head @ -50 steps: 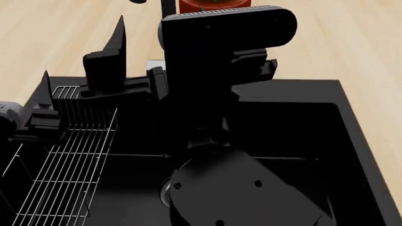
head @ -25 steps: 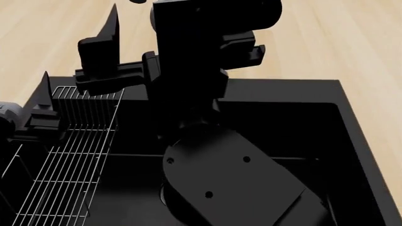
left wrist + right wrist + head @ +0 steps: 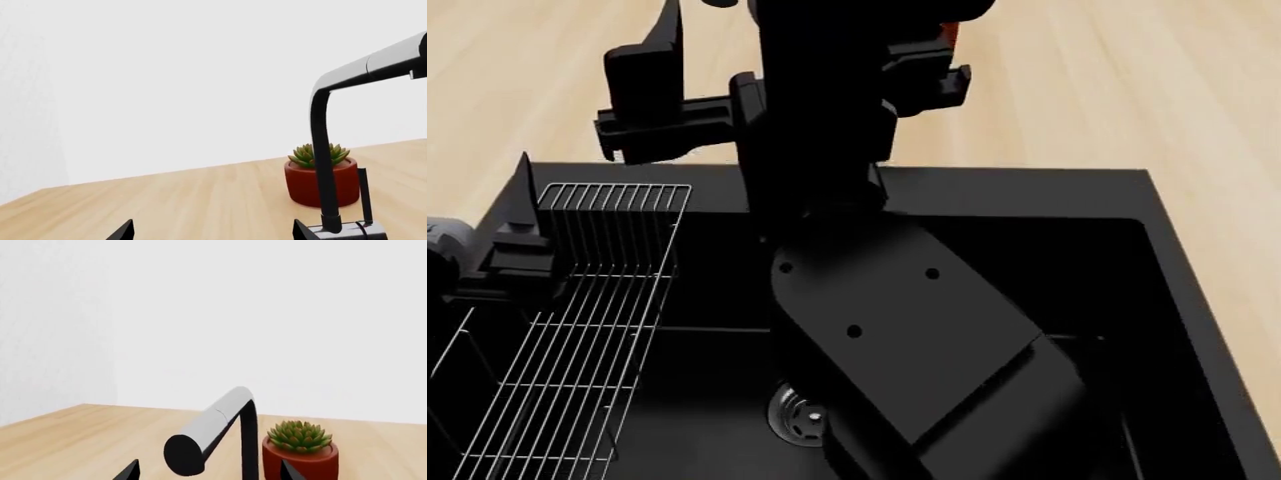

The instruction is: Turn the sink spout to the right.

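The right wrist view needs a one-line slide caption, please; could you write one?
Open right gripper faces the spout's outlet end, a potted succulent behind on the wooden counter.

One tall thin shiny silver-grey and black sink spout (image 3: 322, 165) is counted, rising from one short grey metallic cylindrical faucet body (image 3: 350, 232), and one shorter thin black lever rod (image 3: 363, 192) is seen beside it. One large rectangular matte-black sink (image 3: 1174, 260) is counted, with one round steel drain (image 3: 797, 415) in its floor. One silver wire rack (image 3: 574, 330) is counted inside the basin. One green succulent in a round red pot (image 3: 301, 447) is counted on the one light wooden countertop (image 3: 1121, 90). Two black robot arms are counted: one right arm (image 3: 881, 300) and one left arm (image 3: 467, 265).
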